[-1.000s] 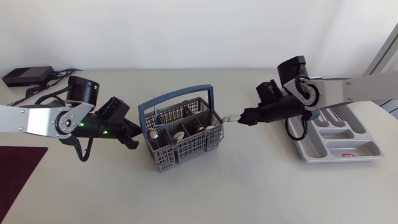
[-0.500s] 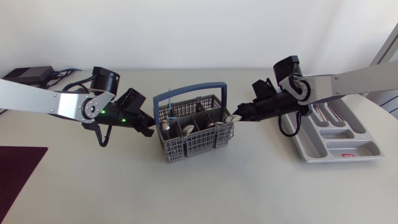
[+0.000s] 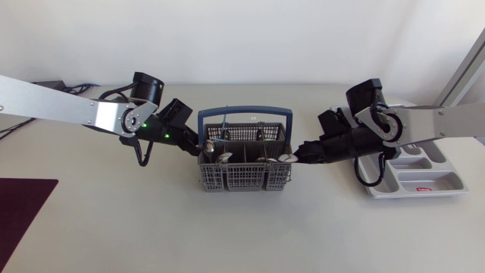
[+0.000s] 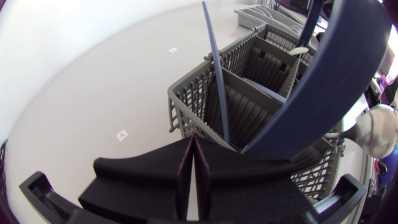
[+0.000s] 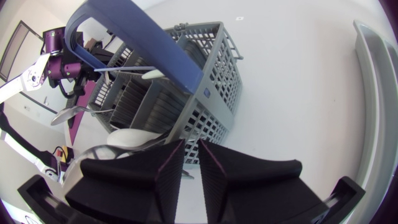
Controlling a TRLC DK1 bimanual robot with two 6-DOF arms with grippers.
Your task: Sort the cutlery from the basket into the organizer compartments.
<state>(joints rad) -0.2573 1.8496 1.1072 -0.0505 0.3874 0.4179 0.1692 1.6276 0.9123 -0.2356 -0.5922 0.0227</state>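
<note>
Basket [image 3: 244,179] sits between my arms; left gripper [image 3: 195,148] fingers pressed together, empty; right gripper [image 3: 298,157] a slit apart, holding nothing.

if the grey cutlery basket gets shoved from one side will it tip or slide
Probably slides rather than tips: the cutlery basket sits wide and low on the table. Likely light, being open plastic mesh. The spoons standing loose inside may rattle or shift.
</note>
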